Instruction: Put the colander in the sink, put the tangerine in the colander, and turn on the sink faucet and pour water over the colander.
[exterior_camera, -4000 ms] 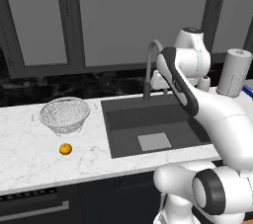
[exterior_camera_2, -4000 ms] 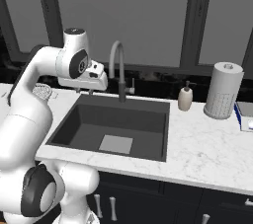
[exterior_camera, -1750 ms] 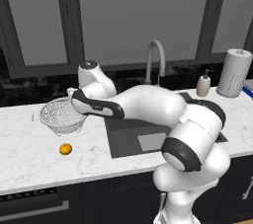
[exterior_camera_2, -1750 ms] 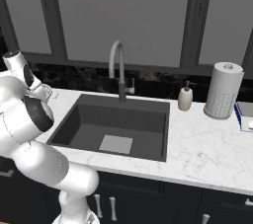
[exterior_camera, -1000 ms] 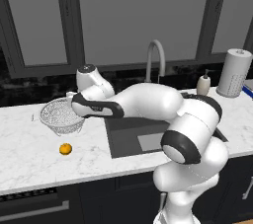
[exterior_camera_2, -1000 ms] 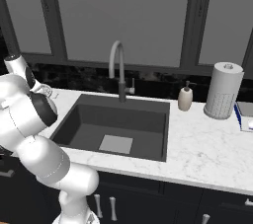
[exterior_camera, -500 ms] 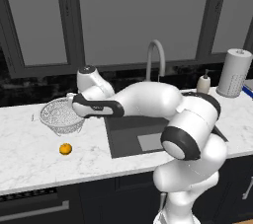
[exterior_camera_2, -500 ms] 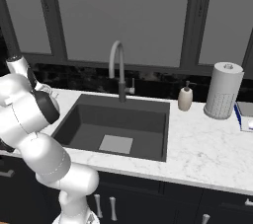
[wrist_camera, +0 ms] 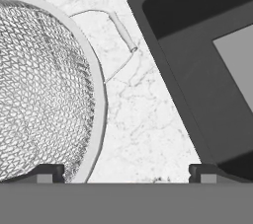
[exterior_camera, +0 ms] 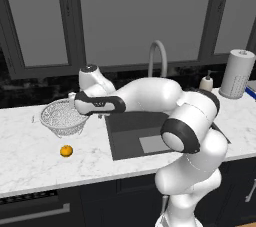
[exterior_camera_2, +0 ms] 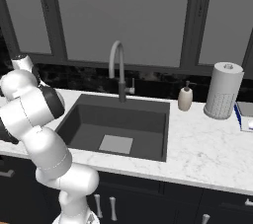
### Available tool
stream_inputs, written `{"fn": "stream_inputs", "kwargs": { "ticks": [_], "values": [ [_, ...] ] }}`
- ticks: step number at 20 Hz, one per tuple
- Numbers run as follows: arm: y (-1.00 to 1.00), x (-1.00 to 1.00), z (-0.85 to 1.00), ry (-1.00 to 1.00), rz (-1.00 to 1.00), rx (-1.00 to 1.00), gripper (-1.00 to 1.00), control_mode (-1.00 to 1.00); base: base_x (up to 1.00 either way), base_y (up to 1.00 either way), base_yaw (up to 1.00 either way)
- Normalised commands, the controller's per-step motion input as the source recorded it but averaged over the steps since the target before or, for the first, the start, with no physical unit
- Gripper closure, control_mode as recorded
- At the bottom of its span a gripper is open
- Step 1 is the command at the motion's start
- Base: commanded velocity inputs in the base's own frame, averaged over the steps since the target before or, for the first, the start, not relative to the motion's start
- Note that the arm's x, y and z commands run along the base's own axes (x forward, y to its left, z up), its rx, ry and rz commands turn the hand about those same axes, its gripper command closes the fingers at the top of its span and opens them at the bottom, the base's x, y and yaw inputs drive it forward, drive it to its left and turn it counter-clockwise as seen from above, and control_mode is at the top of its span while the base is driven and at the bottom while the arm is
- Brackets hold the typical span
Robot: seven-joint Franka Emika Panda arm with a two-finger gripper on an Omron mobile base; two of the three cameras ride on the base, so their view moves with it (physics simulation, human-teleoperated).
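Marble counter (exterior_camera: 30,156) below dark windows (exterior_camera: 135,16) | colander (exterior_camera: 62,117) near back edge, tangerine (exterior_camera: 66,151) toward front | soap bottle (exterior_camera_2: 186,98), paper towel roll (exterior_camera_2: 224,90) right of sink (exterior_camera_2: 116,127) | gripper (wrist_camera: 127,171) spread wide, nothing held, one fingertip over colander rim

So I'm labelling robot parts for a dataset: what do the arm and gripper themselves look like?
The arm is glossy white, built of thick rounded segments with dark grey to black bands at the joints and a dark cap on the wrist end. No cables are visible. The gripper has two small dark, squared finger tips with lighter grey faces.
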Motion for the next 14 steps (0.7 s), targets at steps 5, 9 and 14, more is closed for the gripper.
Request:
{"fn": "stream_inputs", "kwargs": {
  "ticks": [5, 9, 14],
  "values": [
    [0.11, 0.0, 0.0, -0.01, 0.0, 0.0, -1.0, -1.0, 0.0, 0.0, 0.0],
    [0.06, 0.0, -0.01, 0.0, 0.0, 0.0, -1.0, -1.0, 0.0, 0.0, 0.0],
    [0.0, 0.05, -0.36, 0.0, 0.0, 0.0, -1.0, -1.0, 0.0, 0.0, 0.0]
  ]
}}
